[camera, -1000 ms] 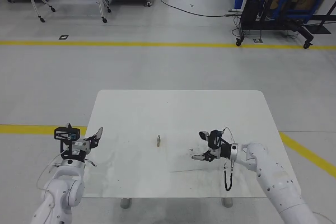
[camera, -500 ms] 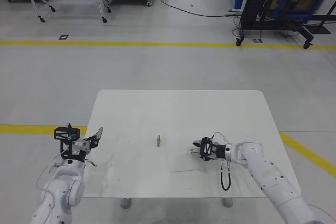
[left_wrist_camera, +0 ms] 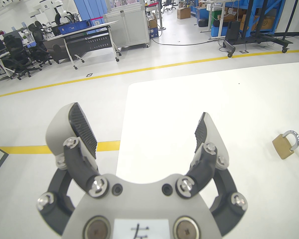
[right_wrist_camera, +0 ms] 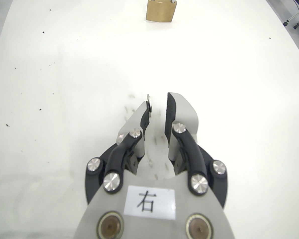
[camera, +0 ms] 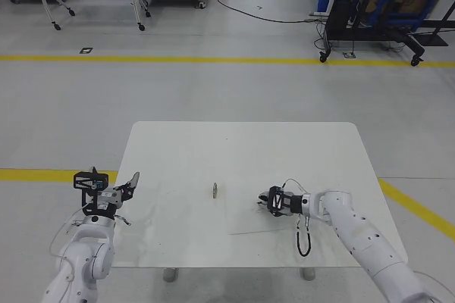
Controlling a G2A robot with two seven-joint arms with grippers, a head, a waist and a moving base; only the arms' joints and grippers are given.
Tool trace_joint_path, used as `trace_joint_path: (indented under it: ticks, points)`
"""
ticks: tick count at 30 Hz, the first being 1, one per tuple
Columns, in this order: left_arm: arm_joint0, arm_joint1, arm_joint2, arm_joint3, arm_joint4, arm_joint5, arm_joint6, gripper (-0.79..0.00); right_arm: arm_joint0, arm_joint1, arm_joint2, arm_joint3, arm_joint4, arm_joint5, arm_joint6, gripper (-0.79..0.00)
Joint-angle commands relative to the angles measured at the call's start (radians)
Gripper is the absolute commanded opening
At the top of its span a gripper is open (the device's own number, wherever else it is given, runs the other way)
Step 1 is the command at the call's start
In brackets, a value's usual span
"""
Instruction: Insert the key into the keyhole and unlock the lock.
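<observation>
Since the earlier frames, the right jaws have been brought in and narrowed about the key [right_wrist_camera: 149, 103], which is seen edge-on against one pad, low at the desk [camera: 288, 151]. A gap is left to the other pad, so no grip is made yet. The left jaws are held wide open at the desk's edge, well apart from the brass padlock [camera: 214, 190] at mid-desk. The key is judged light, thin, stiff and slippery, best taken by its bow. Its blade is hidden, and the keyhole cannot be made out.
</observation>
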Motion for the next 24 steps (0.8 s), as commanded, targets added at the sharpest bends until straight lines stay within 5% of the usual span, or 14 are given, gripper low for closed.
trace_joint_path:
  ticks: [1, 17, 24]
  points:
    - [0.0, 0.0, 0.0, 0.0, 0.0, 0.0, 0.0, 0.0, 0.003, 0.001, -0.005, -0.003, -0.005, -0.001, 0.005, -0.785]
    - [0.0, 0.0, 0.0, 0.0, 0.0, 0.0, 0.0, 0.0, -0.03, 0.033, 0.058, -0.086, 0.018, 0.015, -0.089, -0.785]
    - [0.0, 0.0, 0.0, 0.0, 0.0, 0.0, 0.0, 0.0, -0.06, 0.042, 0.141, -0.1, 0.247, -0.042, -0.186, -0.785]
